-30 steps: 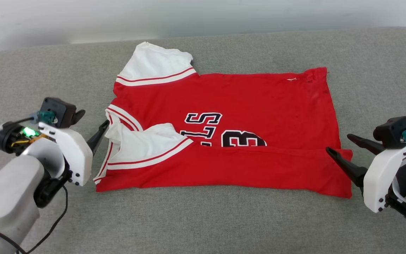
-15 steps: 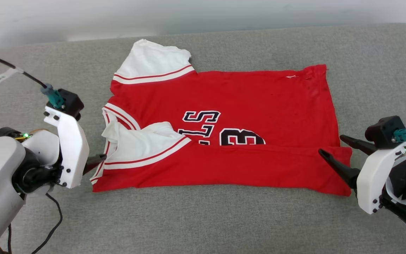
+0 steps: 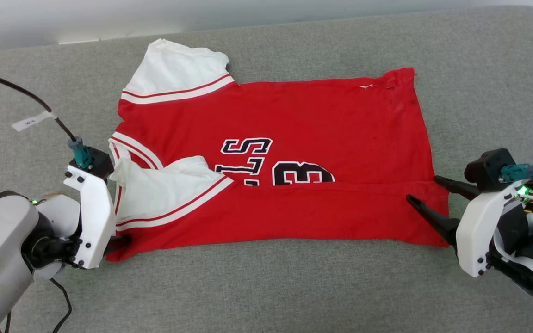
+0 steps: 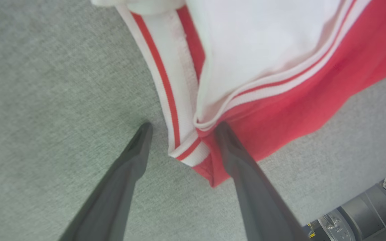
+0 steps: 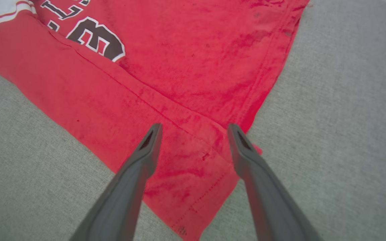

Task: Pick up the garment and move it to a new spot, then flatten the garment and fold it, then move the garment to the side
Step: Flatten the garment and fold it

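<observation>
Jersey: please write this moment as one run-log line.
jersey: flat on grey fabric surface, near edge folded over | left tool: open, at neck-end corner | right tool: open, over hem corner | held: nothing

There is one garment [image 3: 317, 115] and one grey cushion [image 3: 266, 286]. Two pincers are counted: the left pincer [image 4: 183, 127] and the right pincer [image 3: 421, 188]

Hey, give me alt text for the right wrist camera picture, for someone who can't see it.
The right gripper, jaws open, is poised over a corner of a red garment lying on grey fabric. A black, white-outlined number 3 shows at upper left.
</observation>
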